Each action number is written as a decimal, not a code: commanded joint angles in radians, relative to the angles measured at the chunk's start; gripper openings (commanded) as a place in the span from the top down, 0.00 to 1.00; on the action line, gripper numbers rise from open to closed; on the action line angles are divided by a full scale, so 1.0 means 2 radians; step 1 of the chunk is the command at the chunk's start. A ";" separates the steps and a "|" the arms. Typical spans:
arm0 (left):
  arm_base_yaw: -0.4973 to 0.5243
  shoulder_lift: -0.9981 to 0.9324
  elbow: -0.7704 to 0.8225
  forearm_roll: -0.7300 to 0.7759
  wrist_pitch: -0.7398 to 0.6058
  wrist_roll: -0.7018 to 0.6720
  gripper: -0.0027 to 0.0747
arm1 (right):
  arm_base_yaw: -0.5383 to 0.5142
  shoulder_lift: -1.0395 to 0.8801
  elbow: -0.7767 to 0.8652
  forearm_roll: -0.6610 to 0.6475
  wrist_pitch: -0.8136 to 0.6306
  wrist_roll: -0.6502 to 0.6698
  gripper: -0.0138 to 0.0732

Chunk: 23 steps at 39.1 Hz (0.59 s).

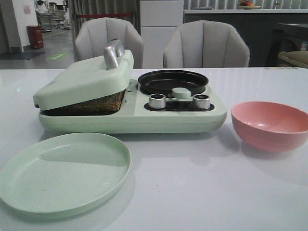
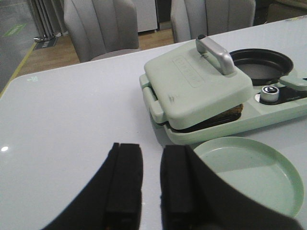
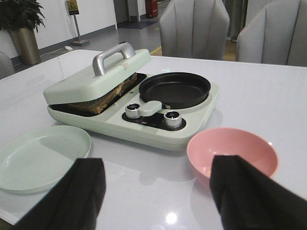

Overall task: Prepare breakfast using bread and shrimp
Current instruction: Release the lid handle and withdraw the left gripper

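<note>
From the front you only get the table (image 1: 192, 192): mint cooker (image 1: 144, 120) in the middle, its lid (image 1: 86, 79) propped slightly open on the bread (image 1: 98, 103), which sits sandwiched in the left half. No arms show up in that view at all. The black pan (image 1: 173, 82) on the cooker's right half looks bare, two silver knobs (image 1: 157, 101) in front of it. Green plate (image 1: 62, 171) sits near the front left, pink bowl (image 1: 269, 125) off to the right, apart from the cooker.

The left wrist view is where you see the left gripper (image 2: 151, 184): fingers nearly together with just a thin gap, nothing between them, hovering over bare table just beside the plate. It also shows the lid's hinge side and the silver handle (image 2: 216, 52) from above.

The right wrist view shows the right gripper (image 3: 156, 191) spread wide, holding nothing, with the bowl just by its right finger. You can look into the bowl here, and it's bare inside. Can't spot any shrimp in any view.
</note>
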 commanded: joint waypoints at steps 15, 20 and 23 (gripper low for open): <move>0.000 -0.032 0.044 -0.029 -0.077 -0.007 0.70 | -0.002 0.005 -0.014 -0.005 -0.049 -0.001 0.20; 0.000 -0.032 0.044 -0.029 -0.079 -0.007 0.70 | -0.002 0.005 -0.014 -0.005 -0.055 -0.001 0.20; 0.000 -0.032 0.044 -0.029 -0.079 -0.007 0.70 | -0.002 0.005 -0.014 -0.005 -0.056 -0.001 0.20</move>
